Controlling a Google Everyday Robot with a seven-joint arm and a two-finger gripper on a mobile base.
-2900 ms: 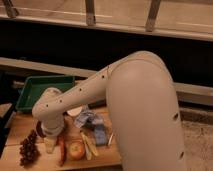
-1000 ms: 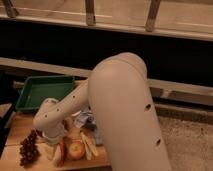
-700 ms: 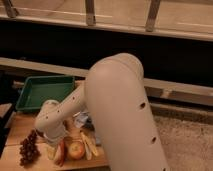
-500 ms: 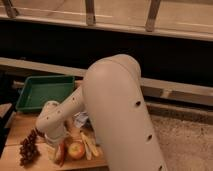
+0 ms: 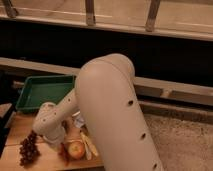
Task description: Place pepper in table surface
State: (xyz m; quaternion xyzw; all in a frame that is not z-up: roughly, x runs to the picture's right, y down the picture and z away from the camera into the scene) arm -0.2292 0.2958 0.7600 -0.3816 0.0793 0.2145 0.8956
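The slim red pepper lies on the light-brown wooden table surface, between the dark grape bunch and the red-yellow apple. My gripper hangs at the end of the big white arm, low over the table just above and left of the pepper. The wrist hides the gripper's lower end and the pepper's upper part. I cannot tell whether the gripper touches the pepper.
A green rectangular tray stands behind the table's back left. Pale banana-like pieces lie right of the apple. A blue-white packet lies behind them, partly hidden by the arm. The white arm fills the middle of the view.
Since the earliest frame the arm has swung left and nearer the camera, and the gripper has come down by the pepper. Over the last half second the arm moved a little left.
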